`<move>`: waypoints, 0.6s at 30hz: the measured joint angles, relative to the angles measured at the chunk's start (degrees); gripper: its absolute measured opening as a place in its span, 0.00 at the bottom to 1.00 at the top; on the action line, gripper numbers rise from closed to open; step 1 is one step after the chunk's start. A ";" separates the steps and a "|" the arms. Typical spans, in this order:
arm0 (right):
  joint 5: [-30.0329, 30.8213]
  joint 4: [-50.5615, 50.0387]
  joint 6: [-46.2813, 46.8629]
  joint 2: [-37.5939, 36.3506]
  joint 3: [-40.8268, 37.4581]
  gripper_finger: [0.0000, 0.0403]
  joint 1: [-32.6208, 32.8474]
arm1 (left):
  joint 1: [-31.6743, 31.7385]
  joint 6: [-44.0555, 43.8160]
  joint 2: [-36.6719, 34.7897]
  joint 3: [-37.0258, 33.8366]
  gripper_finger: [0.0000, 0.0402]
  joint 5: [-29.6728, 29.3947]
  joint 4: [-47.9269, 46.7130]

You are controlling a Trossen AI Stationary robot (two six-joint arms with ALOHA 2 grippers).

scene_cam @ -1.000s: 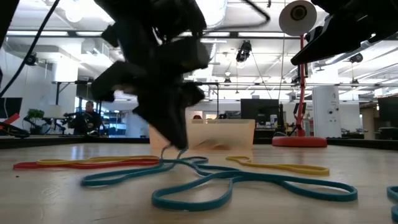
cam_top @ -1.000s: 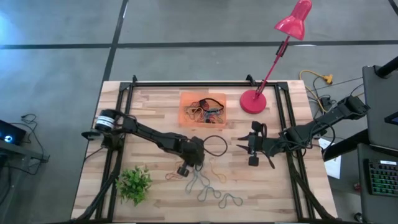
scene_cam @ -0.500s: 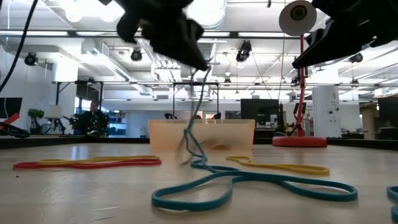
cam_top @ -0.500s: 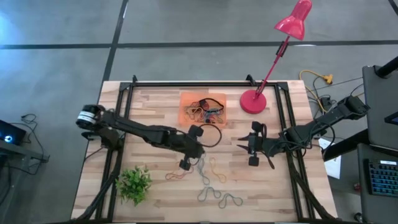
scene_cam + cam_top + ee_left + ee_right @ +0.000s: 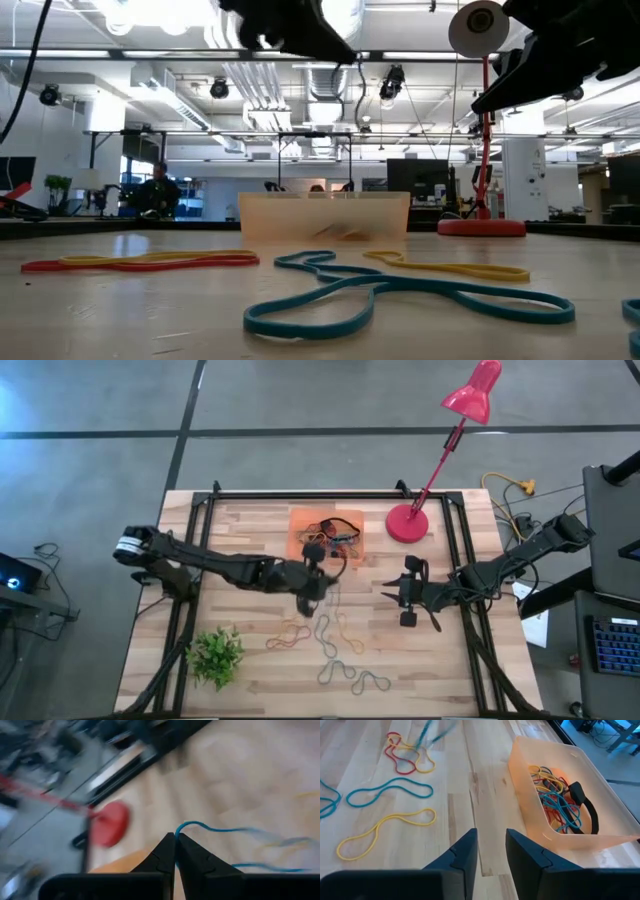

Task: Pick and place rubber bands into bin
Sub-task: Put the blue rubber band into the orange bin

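My left gripper (image 5: 318,582) is raised over the table's middle, just in front of the orange bin (image 5: 300,520), and is shut on a blue rubber band (image 5: 220,829). The bin holds several bands (image 5: 555,795). More bands lie loose on the wood nearer the front edge: a red and yellow pair (image 5: 288,637), a yellow one (image 5: 385,832) and blue ones (image 5: 400,293). To the right of the bin, my right gripper (image 5: 404,596) hovers open, with nothing between its fingers (image 5: 492,852). My left gripper pinches the blue band at a bend of its loop (image 5: 181,826) between its two shut fingertips. The fingers slant down toward the right. The band hangs slack below them (image 5: 432,732), clear of the tabletop.
A red lamp stands with its round base (image 5: 407,523) right of the bin. A small green plant (image 5: 216,653) sits at the front left. Black frame rails (image 5: 200,540) run along the table's left, right and far sides.
My left gripper has risen from the tabletop and gone toward the bin, tipping up nearer to level and staying shut. The blue band came up with it: first one end lifted while the rest trailed on the wood, now all of it hangs clear.
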 joint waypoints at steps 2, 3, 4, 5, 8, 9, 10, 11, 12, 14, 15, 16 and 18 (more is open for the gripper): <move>0.00 0.04 0.02 0.00 0.00 0.21 0.00 | 1.75 1.20 0.02 0.00 0.00 -1.90 0.27; 0.00 0.04 0.02 0.00 0.00 0.21 0.00 | 2.73 1.39 0.02 0.00 0.00 -1.92 0.28; 0.00 0.04 0.05 0.00 0.00 0.21 0.00 | 3.77 1.62 0.02 0.00 0.00 -1.94 0.33; 0.00 0.08 0.10 0.00 0.00 0.21 0.00 | 4.91 1.89 0.02 0.00 0.00 -1.94 0.32; 0.00 0.09 0.20 0.00 0.00 0.20 0.00 | 8.64 3.05 0.02 0.00 0.00 -2.15 0.51; 0.00 0.11 0.20 0.00 0.00 0.20 0.00 | 10.06 3.18 0.02 0.00 0.00 -2.26 0.53; 0.00 0.13 0.22 0.00 0.00 0.21 0.00 | 11.45 3.24 0.02 0.00 0.00 -2.33 0.64; 0.00 0.13 0.22 0.00 0.00 0.21 0.00 | 12.83 3.25 0.02 0.00 0.00 -2.33 0.78; 0.00 0.13 0.21 0.00 0.00 0.21 0.00 | 14.15 3.29 0.02 0.00 0.00 -2.37 0.83; 0.00 0.13 0.21 0.00 0.00 0.22 0.00 | 16.82 3.34 0.04 0.00 0.00 -2.36 0.81; 0.00 0.13 0.21 0.00 0.00 0.22 0.00 | 18.15 3.34 0.04 0.00 0.00 -2.34 0.79; 0.00 0.13 0.22 0.00 0.00 0.22 0.00 | 19.45 3.31 0.04 0.00 0.00 -2.26 0.81; 0.00 0.13 0.20 0.00 0.00 0.22 0.00 | 21.84 3.16 0.04 0.00 0.00 -1.56 0.81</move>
